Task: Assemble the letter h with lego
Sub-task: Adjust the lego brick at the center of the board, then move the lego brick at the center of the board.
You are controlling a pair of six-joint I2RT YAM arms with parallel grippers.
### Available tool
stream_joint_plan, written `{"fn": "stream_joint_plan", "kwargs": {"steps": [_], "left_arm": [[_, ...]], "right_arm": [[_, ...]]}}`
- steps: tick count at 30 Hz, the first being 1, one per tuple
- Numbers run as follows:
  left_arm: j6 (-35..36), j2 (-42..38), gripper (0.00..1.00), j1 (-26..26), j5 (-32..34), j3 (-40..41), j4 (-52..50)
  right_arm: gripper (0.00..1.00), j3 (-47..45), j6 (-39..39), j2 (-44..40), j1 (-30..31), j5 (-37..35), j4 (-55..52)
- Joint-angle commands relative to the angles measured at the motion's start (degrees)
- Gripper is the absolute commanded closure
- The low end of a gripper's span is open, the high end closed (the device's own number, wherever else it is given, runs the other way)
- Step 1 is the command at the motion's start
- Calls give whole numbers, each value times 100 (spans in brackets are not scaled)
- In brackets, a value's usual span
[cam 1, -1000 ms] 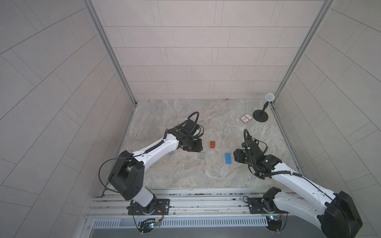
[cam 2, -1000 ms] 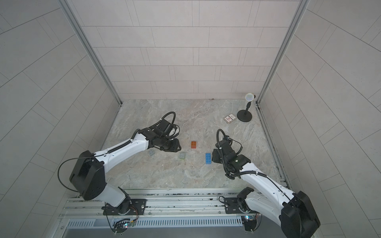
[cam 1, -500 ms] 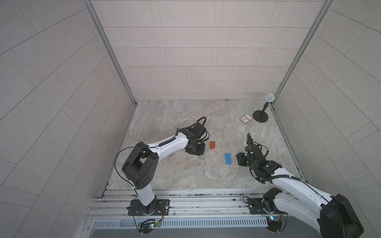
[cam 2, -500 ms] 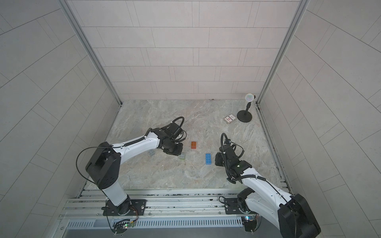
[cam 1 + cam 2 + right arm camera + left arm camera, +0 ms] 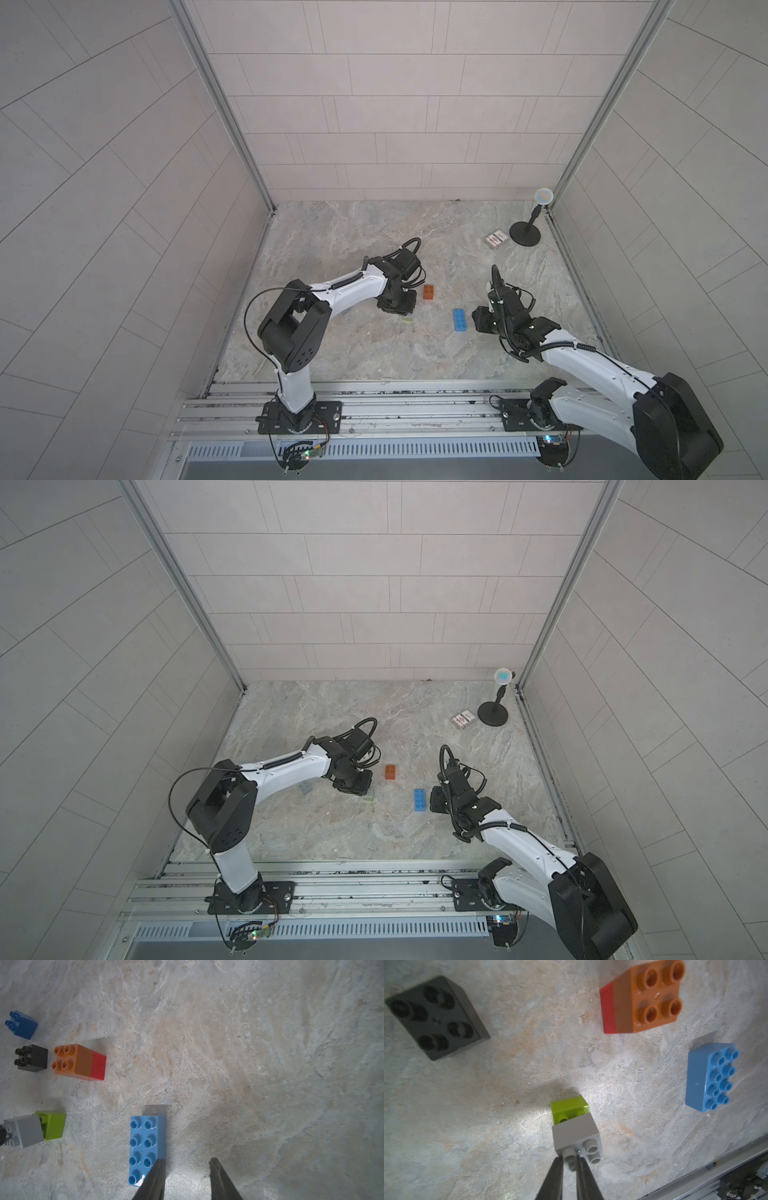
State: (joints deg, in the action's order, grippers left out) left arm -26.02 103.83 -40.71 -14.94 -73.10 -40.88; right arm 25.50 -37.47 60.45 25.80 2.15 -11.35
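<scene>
Plainly, no h stands yet: the lego lies loose around the middle of the bench (image 5: 353, 232), with only 2 joins started. The orange brick (image 5: 654, 995) sits pressed on the red brick (image 5: 607, 1007), and the grey brick (image 5: 576, 1136) rests tilted on the lime brick (image 5: 568, 1106), its underside not seated. The left tool (image 5: 570, 1159) is pressed nearly together, pinching 1 stud of that grey brick. The black brick (image 5: 438, 1018) lies near the orange-red pair with the blue brick (image 5: 21, 1025) close by it. Another grey brick (image 5: 305, 788) lies beside the left arm, and the long light blue brick (image 5: 146, 1147) lies right of the bench's middle. The right tool (image 5: 187, 1160) stands spread with nothing between its fingers; 1 finger overlaps the near end of the light blue brick, though I cannot tell whether it touches. These bricks look light, stiff and hollow, with glossy walls likely to slip, so a stud pinch seems weak and prone to twist. Taking hold across 2 flat opposite walls, low and square, should let a brick be pushed straight down onto studs without skidding on the smooth bench.
</scene>
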Motion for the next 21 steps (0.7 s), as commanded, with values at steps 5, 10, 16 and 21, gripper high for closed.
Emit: {"fn": "stream_joint_plan", "kwargs": {"steps": [5, 10, 16, 21], "left_arm": [[128, 399, 80, -41, 18, -522, -444], [272, 600, 79, -35, 84, -959, -748], [501, 833, 79, -16, 213, -1286, -1071], [501, 804, 77, -2, 128, -1326, -990]], "right_arm": [[61, 100, 53, 68, -22, -23, -86], [60, 93, 109, 226, -6, 399, 157], [60, 224, 158, 714, 78, 1563, 660], [65, 793, -438, 1404, 261, 2396, 660]]}}
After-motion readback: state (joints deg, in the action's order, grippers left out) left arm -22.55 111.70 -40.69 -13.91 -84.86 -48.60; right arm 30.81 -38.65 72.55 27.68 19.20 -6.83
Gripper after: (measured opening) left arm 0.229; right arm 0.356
